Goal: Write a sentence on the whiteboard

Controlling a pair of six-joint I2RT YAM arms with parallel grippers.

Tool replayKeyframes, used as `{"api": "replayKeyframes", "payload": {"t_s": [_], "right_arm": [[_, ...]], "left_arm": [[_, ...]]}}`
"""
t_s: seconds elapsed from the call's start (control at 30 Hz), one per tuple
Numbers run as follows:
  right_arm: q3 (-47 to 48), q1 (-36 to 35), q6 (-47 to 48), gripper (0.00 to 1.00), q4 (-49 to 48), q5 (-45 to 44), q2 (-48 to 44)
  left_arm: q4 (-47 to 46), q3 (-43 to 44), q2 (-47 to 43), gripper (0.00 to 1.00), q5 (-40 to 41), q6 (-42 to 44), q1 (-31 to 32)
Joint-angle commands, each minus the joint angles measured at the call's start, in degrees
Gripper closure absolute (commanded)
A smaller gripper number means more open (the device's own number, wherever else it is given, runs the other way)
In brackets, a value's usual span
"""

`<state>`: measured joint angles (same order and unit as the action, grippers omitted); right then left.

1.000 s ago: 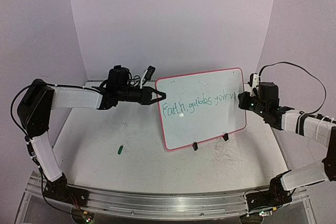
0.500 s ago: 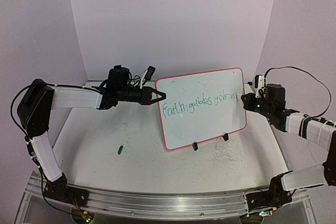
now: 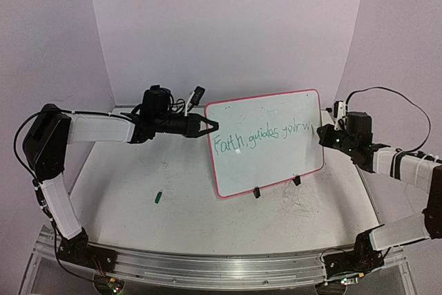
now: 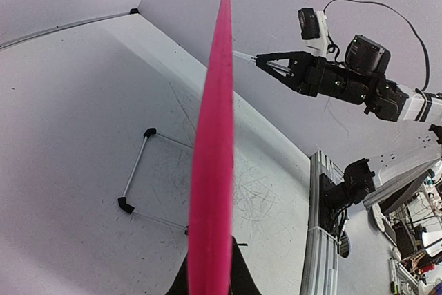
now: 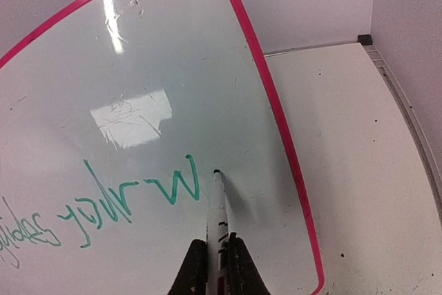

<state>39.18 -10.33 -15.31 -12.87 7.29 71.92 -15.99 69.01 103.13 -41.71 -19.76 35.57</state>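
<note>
The whiteboard (image 3: pixel 266 143), white with a pink-red frame and two black clip feet, stands tilted at mid table. Green handwriting (image 3: pixel 259 138) on it reads about "Faith guides your w". My left gripper (image 3: pixel 208 128) is shut on the board's left edge; in the left wrist view the frame (image 4: pixel 213 170) runs edge-on between the fingers. My right gripper (image 3: pixel 322 133) is shut on a white marker (image 5: pixel 219 212). The marker tip rests at the board just right of the green "w" (image 5: pixel 178 183), near the board's right edge (image 5: pixel 276 115).
A small green marker cap (image 3: pixel 158 197) lies on the scuffed white tabletop at front left. Purple walls close in the back and sides. An aluminium rail (image 3: pixel 207 267) runs along the near edge.
My right gripper pulled right, away from the board, then came back left to its right edge. The left arm and the board have not moved.
</note>
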Motion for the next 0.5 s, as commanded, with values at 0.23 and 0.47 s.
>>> {"api": "replayKeyframes", "payload": {"t_s": [0.23,0.47], "right_arm": [[0.4,-0.1,1.0,1.00,-4.0,1.8,-0.7],[0.4,-0.2,0.5,1.00,-0.5,2.4,-0.4]], "left_arm": [[7.2,1.0,0.4,1.00,6.3,3.3,-0.7],[7.2,0.8,0.0,1.00,6.2,3.2,-0.7]]}}
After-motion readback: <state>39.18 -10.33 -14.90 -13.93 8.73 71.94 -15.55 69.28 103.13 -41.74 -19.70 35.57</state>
